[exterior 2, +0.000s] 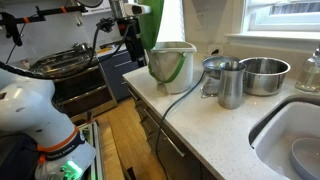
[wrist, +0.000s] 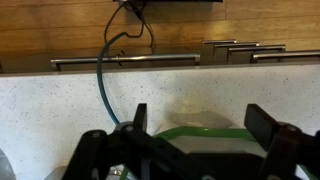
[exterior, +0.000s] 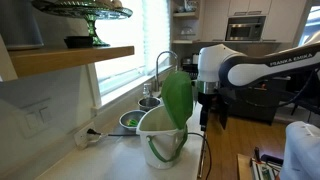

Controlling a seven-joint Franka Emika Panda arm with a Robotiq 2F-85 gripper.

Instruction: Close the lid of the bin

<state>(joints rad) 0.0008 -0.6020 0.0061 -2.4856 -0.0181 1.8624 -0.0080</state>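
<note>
A home kitchen: a speckled white countertop runs along the wall with a white sink sunk into it, and a curved faucet stands under the bright window. A metal bowl and a pitcher sit by the basin. Across the room, a built-in microwave sits in pale cabinets. A wooden shelf carries a green glass cake stand, and the wrist view catches wooden drawer fronts with long bar handles.
</note>
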